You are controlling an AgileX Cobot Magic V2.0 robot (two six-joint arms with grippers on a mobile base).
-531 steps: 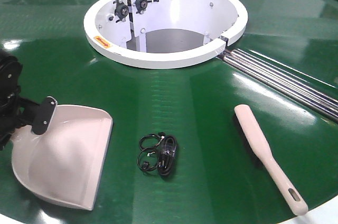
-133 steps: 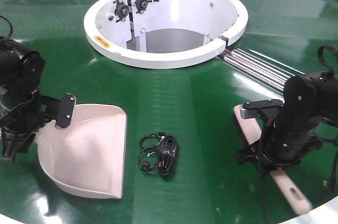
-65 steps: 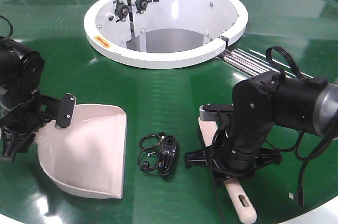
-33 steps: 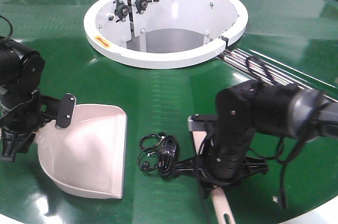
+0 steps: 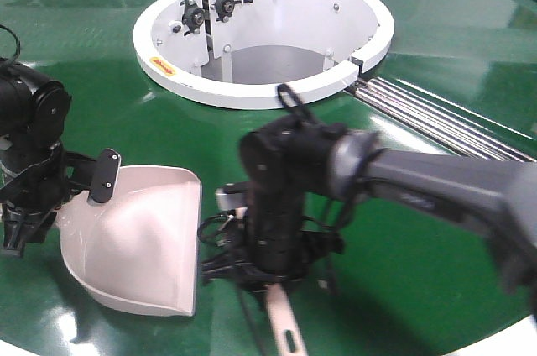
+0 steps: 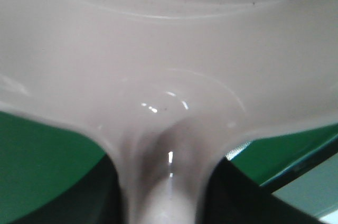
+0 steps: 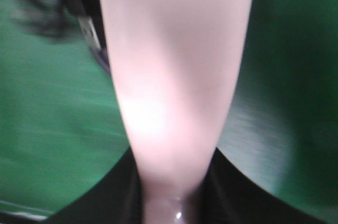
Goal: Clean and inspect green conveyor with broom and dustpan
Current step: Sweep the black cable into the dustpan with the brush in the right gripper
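Beige broom (image 5: 282,324), gripped by right claw (image 5: 267,279), has swept leftward toward dustpan (image 5: 134,247).

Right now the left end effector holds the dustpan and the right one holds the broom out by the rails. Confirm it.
Not quite. The front view shows the right end effector holding the broom beside the dustpan, well away from the rails. The left end effector does hold the dustpan.

The place looks like an industrial hall or a factory test area. A large curved green conveyor (image 5: 470,37) fills the view around a white ring-shaped hub (image 5: 252,94) that carries black bearing fittings (image 5: 207,8) and yellow warning stickers (image 5: 159,62). Polished steel rails (image 5: 445,123) cross the belt.
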